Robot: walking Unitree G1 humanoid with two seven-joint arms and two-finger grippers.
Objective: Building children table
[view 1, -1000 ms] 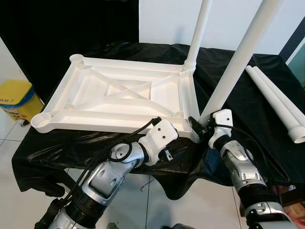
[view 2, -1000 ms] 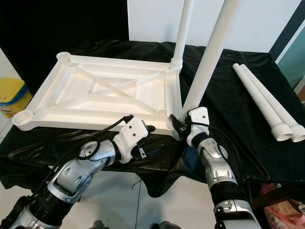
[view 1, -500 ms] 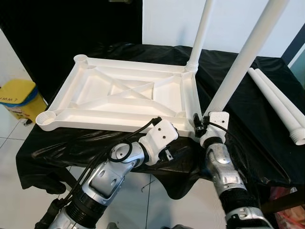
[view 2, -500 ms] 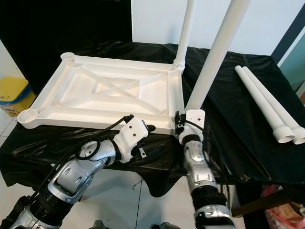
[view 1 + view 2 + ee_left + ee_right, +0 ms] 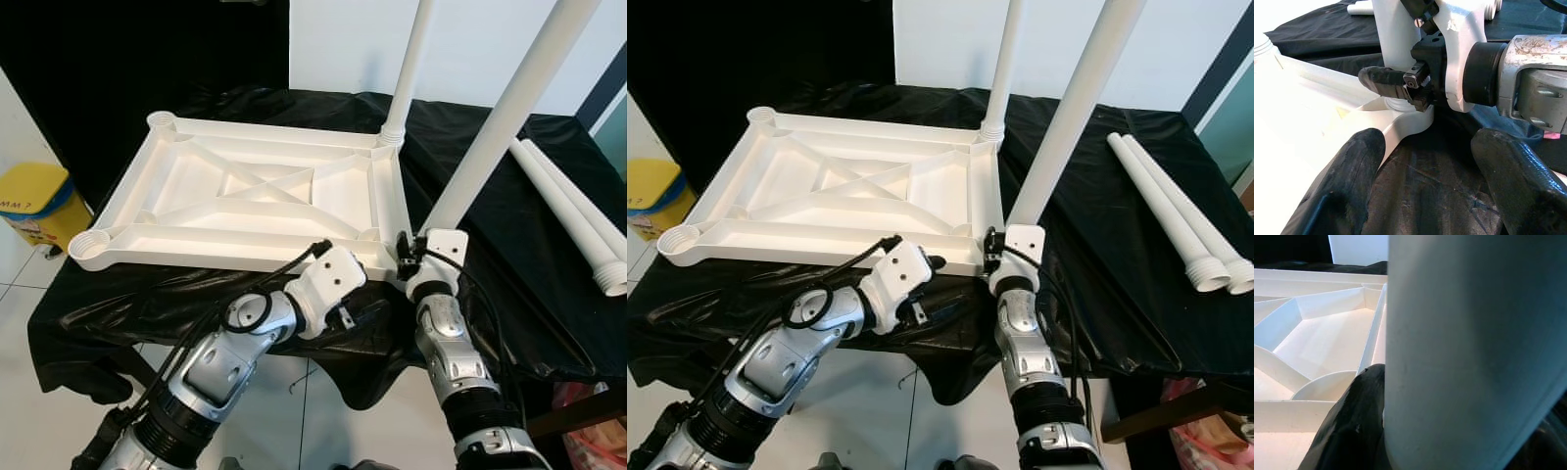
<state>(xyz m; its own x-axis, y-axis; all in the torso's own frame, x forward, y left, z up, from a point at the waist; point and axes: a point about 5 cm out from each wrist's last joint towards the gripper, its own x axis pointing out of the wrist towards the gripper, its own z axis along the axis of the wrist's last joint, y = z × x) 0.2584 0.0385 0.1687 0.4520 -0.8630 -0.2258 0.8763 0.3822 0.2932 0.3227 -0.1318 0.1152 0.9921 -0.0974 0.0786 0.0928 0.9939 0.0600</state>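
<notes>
Right gripper: my fingers clamp the long white plastic tube leg, at 3 o'clock of the upturned white ribbed plastic tabletop. Left gripper: spread wide, empty.

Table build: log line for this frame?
right gripper: shut on leg at tabletop near-right corner socket | left gripper: open beside that corner | far-right leg: standing | two loose legs: on cloth

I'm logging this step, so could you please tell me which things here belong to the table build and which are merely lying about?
Belonging to the build:
- upturned tabletop
- fitted leg
- leg held by the right gripper
- two spare legs

Lying about:
- yellow bin
- black cloth
</notes>
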